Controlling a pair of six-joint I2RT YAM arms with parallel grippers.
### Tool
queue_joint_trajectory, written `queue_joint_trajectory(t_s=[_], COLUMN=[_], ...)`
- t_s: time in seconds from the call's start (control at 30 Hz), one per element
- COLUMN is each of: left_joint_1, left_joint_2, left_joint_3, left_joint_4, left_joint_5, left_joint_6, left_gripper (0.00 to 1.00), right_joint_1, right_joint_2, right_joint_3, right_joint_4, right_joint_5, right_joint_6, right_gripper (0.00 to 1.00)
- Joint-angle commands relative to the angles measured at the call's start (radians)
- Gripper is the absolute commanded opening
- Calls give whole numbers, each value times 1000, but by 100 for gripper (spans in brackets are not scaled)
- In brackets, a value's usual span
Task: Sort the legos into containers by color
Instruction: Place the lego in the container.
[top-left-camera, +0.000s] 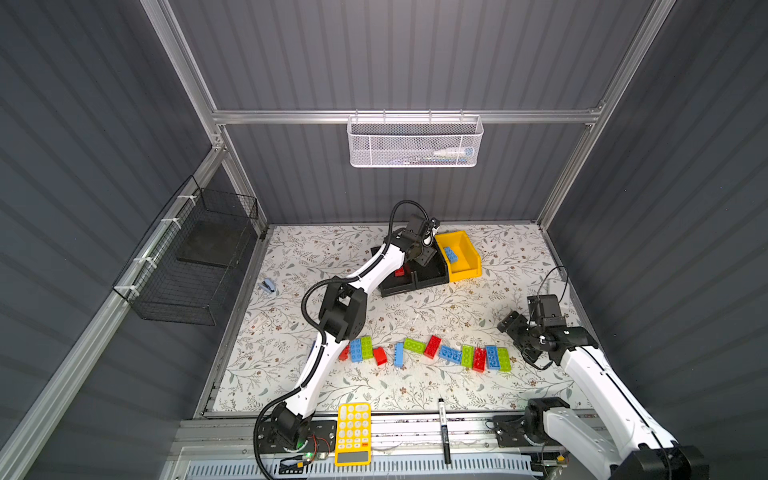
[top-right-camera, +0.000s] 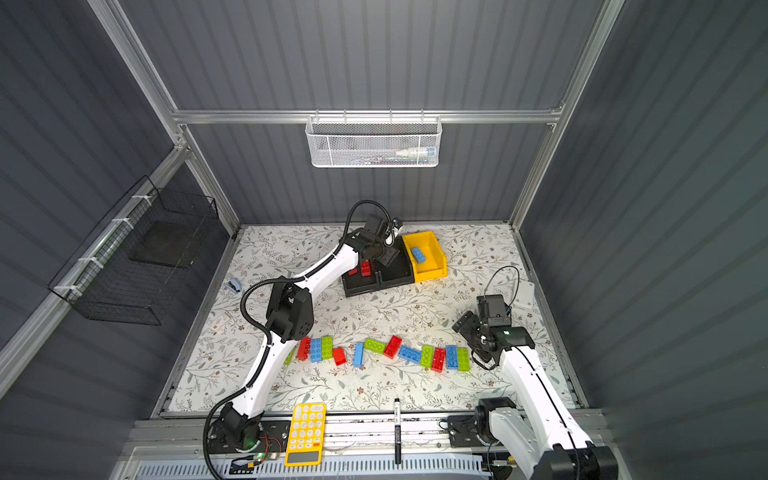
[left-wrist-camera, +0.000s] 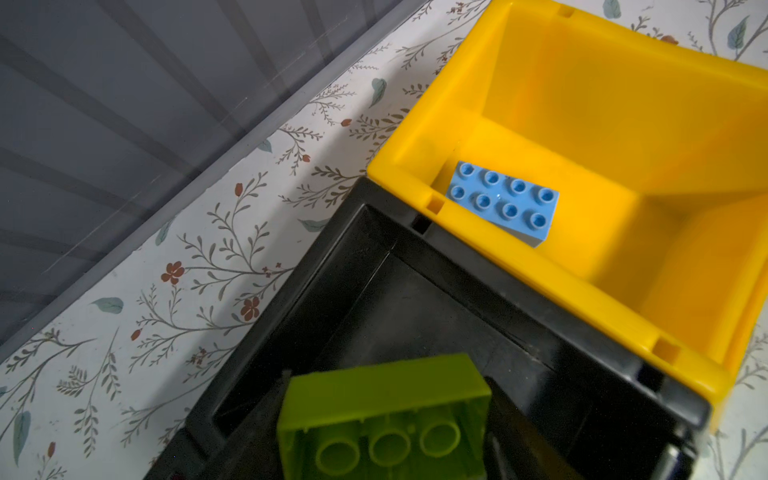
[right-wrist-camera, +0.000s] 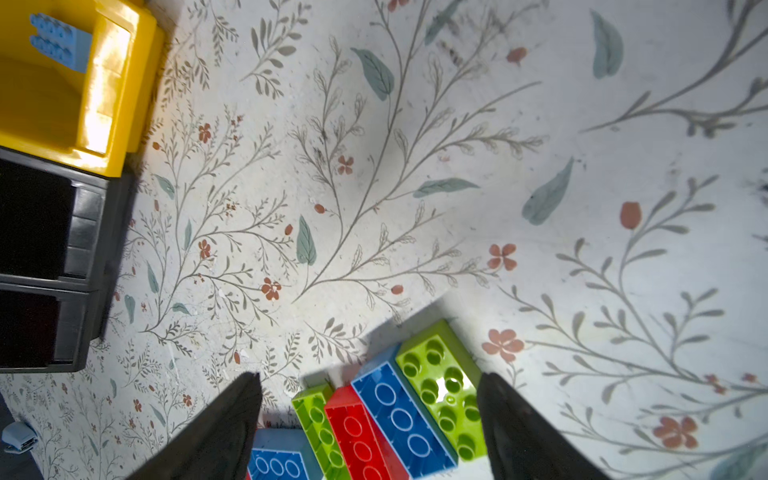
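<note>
Floral-print bench (top-left-camera: 415, 299), grey panel walls. Three bins along back edge, right of centre: yellow bin (top-left-camera: 469, 272) with one light blue brick (top-left-camera: 451, 254) inside, middle black bin (left-wrist-camera: 374, 291) touching it, outer black bin (top-right-camera: 359, 289) with red bricks (top-right-camera: 365, 268). Left gripper (top-left-camera: 424, 257) over middle black bin, green brick (left-wrist-camera: 386, 419) at its tip, tilted, hollow underside toward wrist camera; can't tell whether clamped or let go. Right gripper (right-wrist-camera: 370, 378) spread wide, nothing in it, above right end of brick row (top-left-camera: 432, 347) near front edge.
</note>
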Motion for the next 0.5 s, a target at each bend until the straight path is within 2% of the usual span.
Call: queue_joint_trajectory(t_s=[0.0,0.27,0.47], left_joint_1=[-13,-13,-10], left_joint_2=[-5,-68,-202], left_joint_3=[24,-13,-116], left_joint_4=[32,62,121], left_joint_5=[7,-14,-64], left_joint_6=[-7,-17,-39], left_gripper=[77,85,85], right_joint_1=[-3,-3,-3], right_joint_2=[8,71,66], right_joint_3=[7,-7,-31], right_joint_4=[-59,-56,-93], right_joint_5=[-6,-14,5], right_joint_6=[5,7,-2], right_gripper=[85,85,85])
